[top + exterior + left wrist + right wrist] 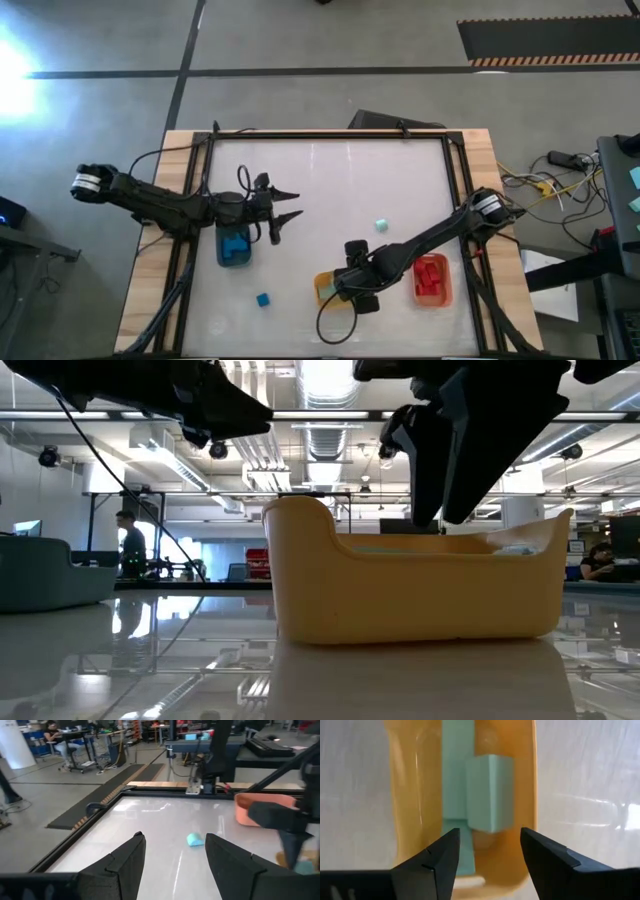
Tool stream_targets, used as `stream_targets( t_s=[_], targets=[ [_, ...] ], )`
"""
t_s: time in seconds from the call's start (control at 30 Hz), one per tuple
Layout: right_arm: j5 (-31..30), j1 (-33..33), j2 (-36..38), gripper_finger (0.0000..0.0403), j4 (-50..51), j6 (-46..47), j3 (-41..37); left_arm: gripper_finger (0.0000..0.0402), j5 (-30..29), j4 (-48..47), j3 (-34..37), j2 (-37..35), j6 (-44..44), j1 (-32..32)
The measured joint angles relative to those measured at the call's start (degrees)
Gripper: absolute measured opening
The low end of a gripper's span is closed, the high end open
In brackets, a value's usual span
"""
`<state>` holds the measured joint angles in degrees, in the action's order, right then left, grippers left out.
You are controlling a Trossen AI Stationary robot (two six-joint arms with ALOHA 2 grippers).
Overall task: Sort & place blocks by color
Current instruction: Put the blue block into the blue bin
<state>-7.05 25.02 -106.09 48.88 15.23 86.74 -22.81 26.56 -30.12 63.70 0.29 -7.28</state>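
My right gripper (342,283) is open above the yellow bin (323,290), its fingers pointing down. In the right wrist view several pale mint blocks (489,792) lie inside this bin (407,795), below my open fingers (490,832). My left gripper (298,203) is open and empty above the table, beside the grey-blue bin (235,246) that holds blue blocks. One mint block (381,225) lies on the table ahead of the left gripper; it also shows in the left wrist view (195,839). A blue block (263,299) lies near the front edge. Red blocks (430,277) sit in the orange bin (446,290).
The three bins stand in a row across the table's near half. A black frame (330,138) runs along the table's edges. In the low view the yellow bin (410,585) stands close to the camera with the right gripper (470,450) above it.
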Motion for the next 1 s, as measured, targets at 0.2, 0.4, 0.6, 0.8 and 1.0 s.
stream_targets(
  t_s=[0.2, 0.4, 0.6, 0.8, 1.0],
  targets=[
    [-4.9, 0.0, 3.5, 0.0189, 1.8, -7.9, -1.6, 0.0191, 0.0, -0.1, -2.9, 0.0, -2.4, -4.9],
    [-11.0, -0.1, 11.1, 0.0176, -2.1, -12.5, -8.8, 0.0191, -0.8, 0.0, -4.3, 0.8, -6.3, -11.5],
    [-12.2, -0.6, 21.7, 0.0167, -19.4, -18.5, -21.2, 0.0191, -9.0, -0.7, -5.0, 4.8, -14.8, -19.7],
    [-12.6, -1.4, 32.0, 0.0166, -40.6, -25.7, -32.9, 0.0191, -9.1, -15.2, -13.3, 10.8, -26.6, -23.5],
    [-12.5, -1.7, 39.2, 0.0160, -51.8, -29.8, -39.7, 0.0191, -2.5, -47.3, -28.1, 19.7, -42.0, -25.1]
  ],
)
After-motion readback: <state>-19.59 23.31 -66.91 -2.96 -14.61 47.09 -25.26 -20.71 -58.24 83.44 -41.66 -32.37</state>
